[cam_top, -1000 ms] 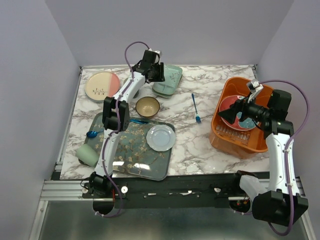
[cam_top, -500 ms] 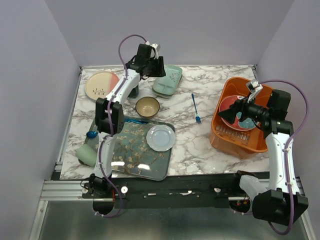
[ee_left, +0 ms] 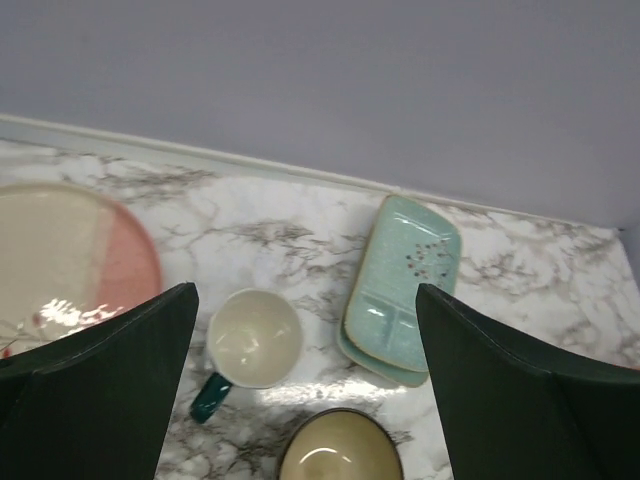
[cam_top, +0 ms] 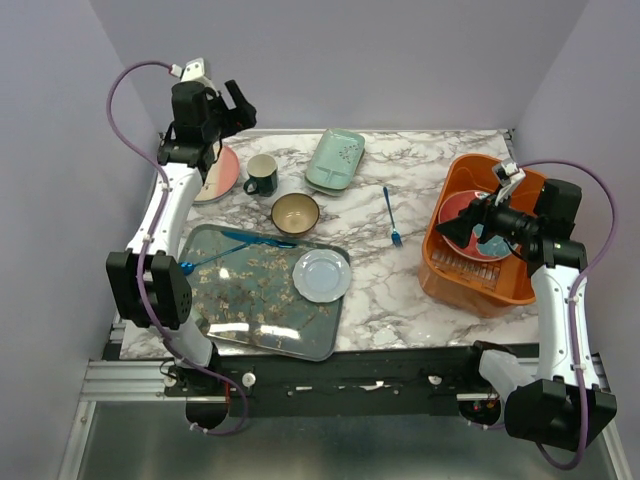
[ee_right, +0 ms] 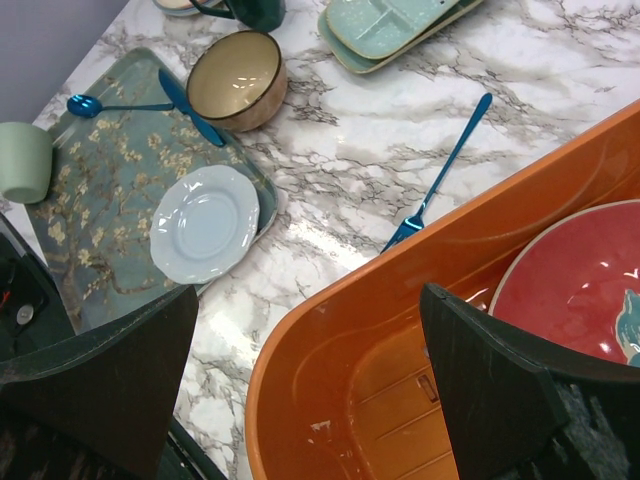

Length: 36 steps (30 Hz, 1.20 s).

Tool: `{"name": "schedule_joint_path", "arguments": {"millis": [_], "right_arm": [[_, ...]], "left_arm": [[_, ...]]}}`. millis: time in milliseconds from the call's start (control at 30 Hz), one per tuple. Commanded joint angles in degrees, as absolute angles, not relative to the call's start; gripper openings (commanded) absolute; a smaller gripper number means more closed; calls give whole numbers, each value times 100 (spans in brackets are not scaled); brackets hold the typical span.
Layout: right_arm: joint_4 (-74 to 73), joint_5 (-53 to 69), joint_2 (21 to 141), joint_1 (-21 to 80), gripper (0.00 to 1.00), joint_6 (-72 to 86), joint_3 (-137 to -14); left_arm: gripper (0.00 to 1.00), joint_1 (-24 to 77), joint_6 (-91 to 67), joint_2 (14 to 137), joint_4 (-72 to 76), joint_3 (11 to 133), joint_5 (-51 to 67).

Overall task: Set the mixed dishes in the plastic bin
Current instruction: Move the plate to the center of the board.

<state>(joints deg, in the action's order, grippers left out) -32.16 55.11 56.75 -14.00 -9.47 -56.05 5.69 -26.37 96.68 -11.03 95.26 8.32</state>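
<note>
The orange plastic bin (cam_top: 452,262) (ee_right: 420,330) stands at the right with a teal-and-red plate (cam_top: 470,215) (ee_right: 585,285) in it. My right gripper (cam_top: 458,229) (ee_right: 308,290) hangs open and empty over the bin's left side. My left gripper (cam_top: 232,108) (ee_left: 305,290) is raised high at the back left, open and empty. Under it lie a cream-and-pink plate (ee_left: 60,250), a dark green mug (cam_top: 262,175) (ee_left: 250,340), a mint rectangular dish (cam_top: 335,160) (ee_left: 405,285) and a brown bowl (cam_top: 296,213) (ee_left: 340,455). A pale green cup (ee_right: 25,160) lies beside the tray.
A dark floral tray (cam_top: 240,300) at the front left carries a pale plate (cam_top: 322,275) (ee_right: 205,222) and a blue spoon (cam_top: 215,255). A blue fork (cam_top: 391,215) (ee_right: 440,175) lies on the marble between the dishes and the bin. Walls close the back and both sides.
My left arm swung from the mint dish up and away to the back left corner, and its jaws spread wider. The mug came into view. The right arm stayed put.
</note>
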Motion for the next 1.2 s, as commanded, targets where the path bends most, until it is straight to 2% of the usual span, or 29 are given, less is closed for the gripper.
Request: {"name": "schedule_joint_path", "arguments": {"millis": [0,167,400,467,633,1167], "right_arm": [[-3120,5713,5687,-1433,100,-993,-5528],[-3120,5757,5678,-1433,100,-993,-5528],[-3129,5774,5695,-1433,100,-984,-5528],[-3129,5766,5695,-1441,100,-993,-5520],[-3129,5748,5722,-1433,100,-993,-5520],[-3138,5678,5783,-1433,100,-1020,-5528]], "left_arm": [[99,264,-2146,9668,-1555,9027,-509],[98,141,-1067,10317,-2256,9280,-1010],[78,114,-387,11337,-2918,9966,-1011],[70,123,-378,11627,-3092,10168,-949],[59,149,-308,12198,-3366,10748,-975],[57,334,-176,13034,-3753,11513,-993]]}}
